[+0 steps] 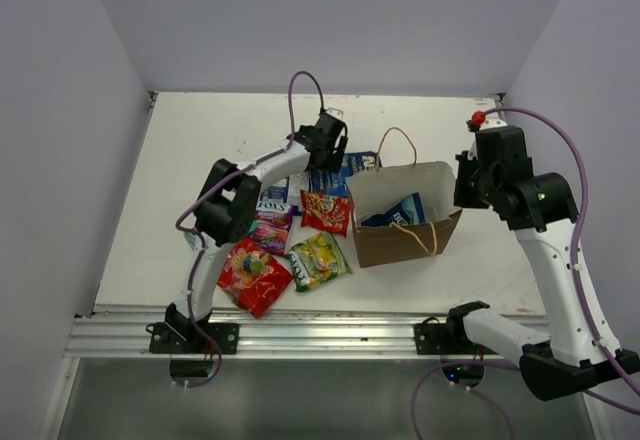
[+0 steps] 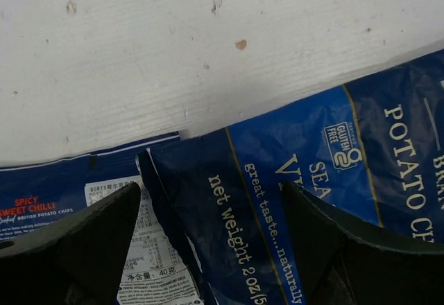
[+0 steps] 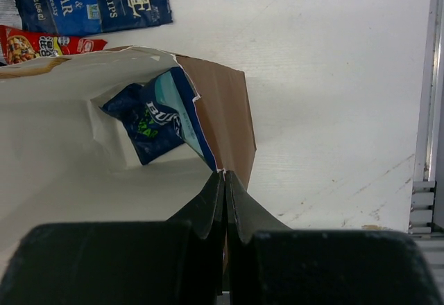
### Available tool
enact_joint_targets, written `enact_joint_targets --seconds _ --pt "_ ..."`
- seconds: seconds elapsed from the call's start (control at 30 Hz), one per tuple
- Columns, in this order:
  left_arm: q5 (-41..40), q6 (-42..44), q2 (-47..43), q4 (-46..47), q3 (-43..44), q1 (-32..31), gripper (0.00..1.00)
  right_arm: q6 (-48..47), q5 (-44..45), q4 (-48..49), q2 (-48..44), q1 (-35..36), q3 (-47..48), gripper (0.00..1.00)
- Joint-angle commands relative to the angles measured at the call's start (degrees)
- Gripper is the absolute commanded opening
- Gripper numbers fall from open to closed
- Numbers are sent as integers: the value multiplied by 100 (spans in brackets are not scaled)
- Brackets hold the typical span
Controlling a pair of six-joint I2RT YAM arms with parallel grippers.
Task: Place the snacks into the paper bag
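The left gripper [image 2: 211,188] has its fingers spread wide, poised low over a flat dark blue salt-and-vinegar chip packet [image 2: 298,194] that lies just left of the brown kraft paper bag [image 1: 400,245]. The packet sits slantwise between the fingers, its long axis running diagonally; whether they touch it cannot be told. A second dark blue chilli chip packet [image 2: 55,190] overlaps it. The right gripper [image 3: 223,177] has its fingers pressed together, pinching the paper bag's right-end rim. The bag stands upright, mouth up, long axis across the table, with a blue-and-teal packet [image 3: 156,121] inside. Left of the bag lie a red packet [image 1: 325,210] and a yellow-green packet [image 1: 318,260].
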Motion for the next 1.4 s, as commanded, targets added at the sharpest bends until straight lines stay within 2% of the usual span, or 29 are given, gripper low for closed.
enact_joint_targets --seconds 0.0,0.17,0.23,0.3,0.37,0.43,0.57,0.7,0.83,0.9,1.03,1.1,1.23,1.37 --pt "50 69 -41 138 -464 20 87 46 -10 39 45 18 250 0" --pt "287 60 -42 201 -650 -6 84 55 -72 57 62 18 294 0" --pt "375 104 29 218 -616 -6 56 55 -98 57 62 18 320 0" --pt "375 122 38 227 -581 -33 35 55 -107 57 62 18 329 0" --pt "332 122 -15 201 -563 -42 25 64 -125 48 62 18 338 0" --pt "227 122 -111 201 -571 -59 0 72 -142 48 53 27 329 0" --pt "-151 78 -523 131 -606 -147 0 64 -151 65 44 27 337 0" --pt "-573 -219 -1595 26 -659 -279 0 46 -151 48 62 18 390 0" --pt "-662 -406 -3098 34 -528 -498 0 46 -143 30 44 27 399 0" --pt "-784 -248 -3685 156 -440 -866 0 38 -143 30 27 18 373 0" --pt "-1486 -89 -4249 122 -264 -1736 0 55 -230 100 27 18 346 0" --pt "-1418 -194 -4505 183 -290 -2045 0 73 -318 144 18 18 329 0" --pt "-786 -247 -4682 569 -650 -2335 0 116 -406 153 -43 18 276 0" --pt "-829 -563 -4498 552 -1044 -2827 0 143 -450 92 -122 18 294 0"
